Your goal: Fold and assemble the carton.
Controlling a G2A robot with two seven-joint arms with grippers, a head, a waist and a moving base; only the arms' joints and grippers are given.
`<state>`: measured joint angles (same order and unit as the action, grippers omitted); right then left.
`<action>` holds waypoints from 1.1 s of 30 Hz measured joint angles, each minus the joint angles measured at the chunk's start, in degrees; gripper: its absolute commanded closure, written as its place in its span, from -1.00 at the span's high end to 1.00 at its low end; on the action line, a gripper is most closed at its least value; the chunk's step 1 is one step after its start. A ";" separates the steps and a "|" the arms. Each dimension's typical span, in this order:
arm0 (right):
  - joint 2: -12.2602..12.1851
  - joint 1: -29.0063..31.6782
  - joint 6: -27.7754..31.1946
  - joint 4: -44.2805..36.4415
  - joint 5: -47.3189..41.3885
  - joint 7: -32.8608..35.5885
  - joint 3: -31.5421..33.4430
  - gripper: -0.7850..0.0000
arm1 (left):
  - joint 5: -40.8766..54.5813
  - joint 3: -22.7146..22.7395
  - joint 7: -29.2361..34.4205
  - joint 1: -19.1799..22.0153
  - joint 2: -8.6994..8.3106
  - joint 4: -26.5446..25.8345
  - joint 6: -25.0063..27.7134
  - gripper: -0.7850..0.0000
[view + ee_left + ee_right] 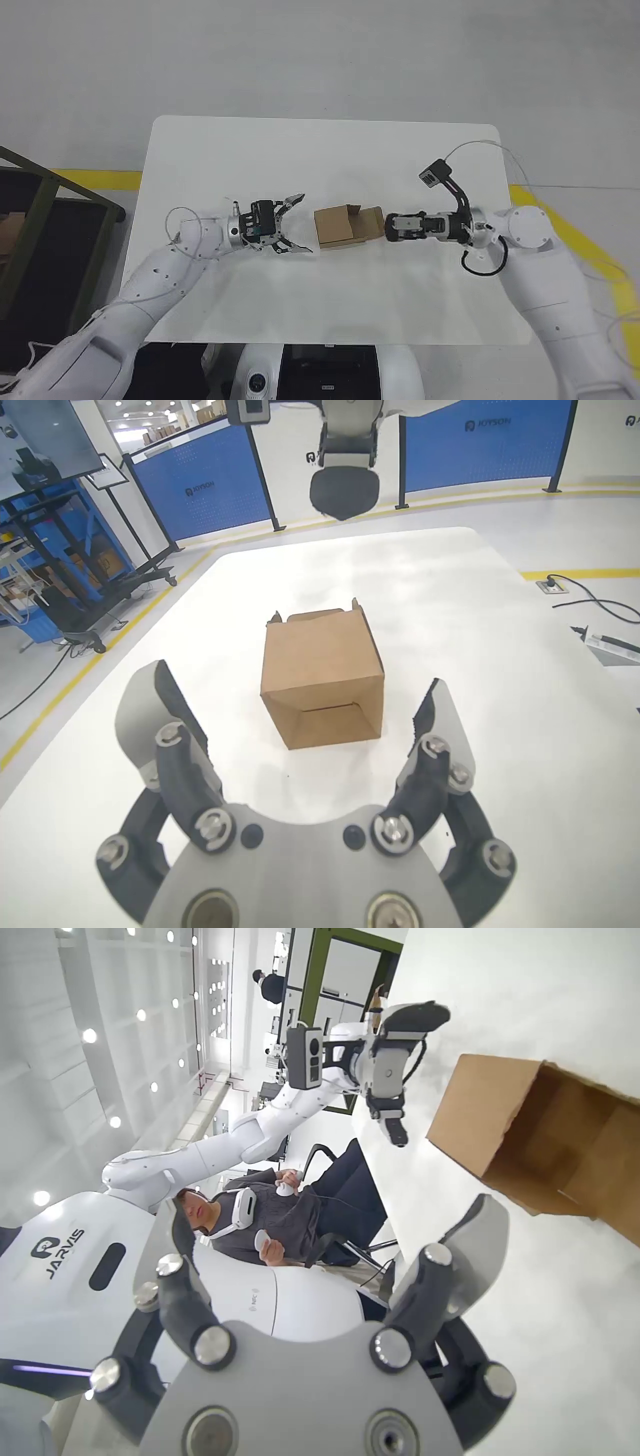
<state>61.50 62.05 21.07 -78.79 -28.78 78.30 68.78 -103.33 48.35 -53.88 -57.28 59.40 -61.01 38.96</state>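
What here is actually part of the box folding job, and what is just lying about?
Part of the job: carton, left gripper, right gripper, table.
Just lying about: yellow floor tape, dark rack, floor cable, blue partitions.

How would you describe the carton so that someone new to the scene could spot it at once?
Find the white table; near its middle, between the left gripper and the right gripper, lies the carton. It is the only brown cardboard thing there, closed toward the left gripper and open toward the right.
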 measured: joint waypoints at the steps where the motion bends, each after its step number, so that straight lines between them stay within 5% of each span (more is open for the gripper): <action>1: -0.12 0.40 -0.10 -0.42 -0.14 0.11 0.36 1.00 | 0.41 -0.56 0.40 0.29 0.34 0.35 -0.34 1.00; 15: -0.60 1.63 -0.95 0.59 -2.07 0.05 1.15 1.00 | 6.28 -5.44 5.80 3.33 4.16 5.57 -2.05 1.00; 33: -0.21 1.01 -0.93 1.71 -2.36 -1.50 -1.55 1.00 | 3.96 -6.60 5.72 7.96 4.98 10.12 3.02 1.00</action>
<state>61.29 63.06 20.14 -77.08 -31.14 76.80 67.23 -99.37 41.75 -48.16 -49.32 64.38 -50.89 41.98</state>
